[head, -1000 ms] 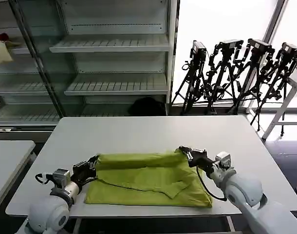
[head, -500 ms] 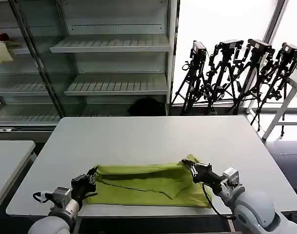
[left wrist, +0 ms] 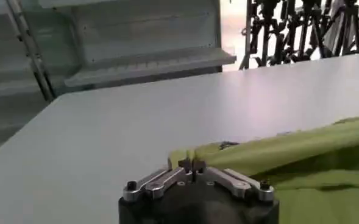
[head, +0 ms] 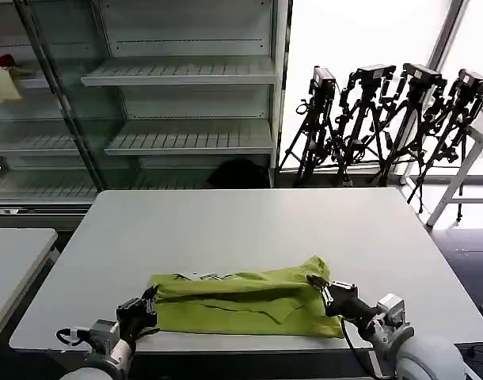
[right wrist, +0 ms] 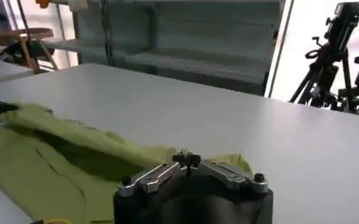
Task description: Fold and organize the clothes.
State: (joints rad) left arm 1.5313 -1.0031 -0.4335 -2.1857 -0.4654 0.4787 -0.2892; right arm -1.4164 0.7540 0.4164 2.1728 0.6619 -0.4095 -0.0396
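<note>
A: Where is the shirt now?

B: The lime T-shirt (head: 245,302) lies in the lower middle of the head view, on the near part of the white desk (head: 249,222). The left pincer (head: 143,303) pinches its edge at the lower left, and the right pincer (head: 321,288) pinches the edge at the lower right. Both are closed tight on the cloth; the wrist views show fabric between the meeting fingertips.

A: How should this fold be done well?

B: I think both arms must carry the held edge at the same height and the same speed toward the near hem, so the fold line stays straight. They should release only when the edge lies flat, with no air pocket under it.

A: And the count?

B: One T-shirt, one desk, two pincers at work.
</note>
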